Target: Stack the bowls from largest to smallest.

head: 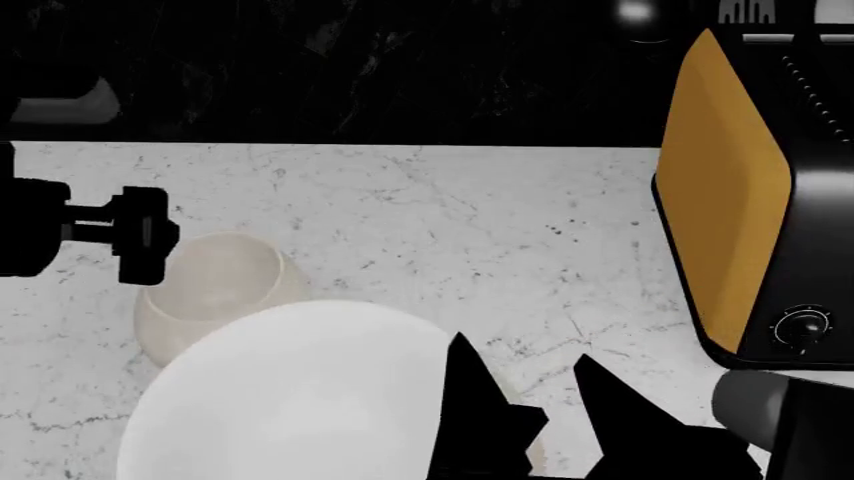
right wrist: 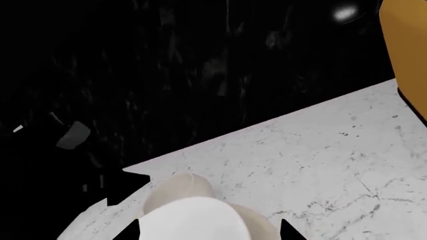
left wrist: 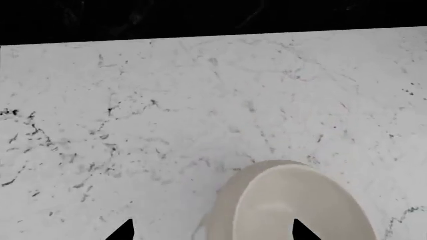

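While the toaster (head: 747,200) flanks it, right fingers (head: 470,395) sit open by the white bowl (head: 287,400).

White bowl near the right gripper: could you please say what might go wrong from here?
The white bowl hides part of the second bowl in the head view, so placement could be misjudged. The left gripper's tips hover above the second bowl's rim; lowering them badly might tip it.

My arms render flat black. The left gripper (head: 134,235) sits on a thin rod with knurled, disc-like collars. The right gripper (head: 534,400) ends in sharp, wedge-shaped black fingers (head: 470,385) — behind them, a grey cylindrical wrist (head: 747,405).
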{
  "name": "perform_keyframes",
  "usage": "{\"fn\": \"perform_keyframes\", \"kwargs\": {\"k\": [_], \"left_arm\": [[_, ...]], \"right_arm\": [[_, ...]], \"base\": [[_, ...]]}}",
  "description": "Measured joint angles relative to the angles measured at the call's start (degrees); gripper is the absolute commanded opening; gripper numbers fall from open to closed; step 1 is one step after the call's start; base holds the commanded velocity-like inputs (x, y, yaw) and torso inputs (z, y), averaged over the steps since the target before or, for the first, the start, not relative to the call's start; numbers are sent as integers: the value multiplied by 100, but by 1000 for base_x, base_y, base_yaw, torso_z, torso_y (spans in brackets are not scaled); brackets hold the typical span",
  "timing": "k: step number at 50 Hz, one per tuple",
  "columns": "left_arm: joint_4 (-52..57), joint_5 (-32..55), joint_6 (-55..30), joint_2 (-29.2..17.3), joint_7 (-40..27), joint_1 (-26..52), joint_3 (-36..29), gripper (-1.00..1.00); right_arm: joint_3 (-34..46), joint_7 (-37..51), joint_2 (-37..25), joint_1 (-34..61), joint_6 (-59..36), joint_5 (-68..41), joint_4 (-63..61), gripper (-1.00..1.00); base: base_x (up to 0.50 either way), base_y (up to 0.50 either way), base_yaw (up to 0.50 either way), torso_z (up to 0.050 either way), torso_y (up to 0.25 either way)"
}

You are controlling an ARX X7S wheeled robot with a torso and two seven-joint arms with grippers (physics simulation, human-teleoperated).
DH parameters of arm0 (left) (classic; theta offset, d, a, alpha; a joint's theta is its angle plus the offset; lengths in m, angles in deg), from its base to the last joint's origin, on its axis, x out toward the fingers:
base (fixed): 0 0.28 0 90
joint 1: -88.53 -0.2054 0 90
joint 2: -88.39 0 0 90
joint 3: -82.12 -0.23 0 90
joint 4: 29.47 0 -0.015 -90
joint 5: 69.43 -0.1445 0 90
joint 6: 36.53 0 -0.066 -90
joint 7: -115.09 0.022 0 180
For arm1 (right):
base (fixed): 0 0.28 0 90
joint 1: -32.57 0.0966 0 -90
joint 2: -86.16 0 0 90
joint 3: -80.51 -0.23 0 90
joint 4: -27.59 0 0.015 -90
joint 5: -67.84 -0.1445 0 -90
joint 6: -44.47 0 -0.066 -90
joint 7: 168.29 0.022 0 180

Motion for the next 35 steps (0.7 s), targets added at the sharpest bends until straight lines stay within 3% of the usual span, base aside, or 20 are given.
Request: {"fn": "perform_keyframes", "kwargs": {"k": [8,14,30,31,35], "left_arm": [[-2137,-767,839,695,1242,778,-1076,100],[-3293,-1261,1296,1146,1860,1045,-1484,100],[-4394,-2234,1488,1606,2638,1080,-1733,100],[-4423,-2270,1481,1616,2648,1093,-1722,-100],[-4471,-2373,1448,1634,2656,1158,-1658,-100]], "right_arm": [[-76,-141,4,-158,12,57,5,100],[-154,-214,-29,-263,41,44,2,100],[-238,-249,-111,-325,139,-44,5,100],[-240,-251,-113,-329,143,-45,6,100],[-239,-258,-115,-342,157,-47,6,100]], "base": [[0,0,0,0,0],[0,0,0,0,0],[0,0,0,0,0],[0,0,0,0,0],[0,0,0,0,0]]}}
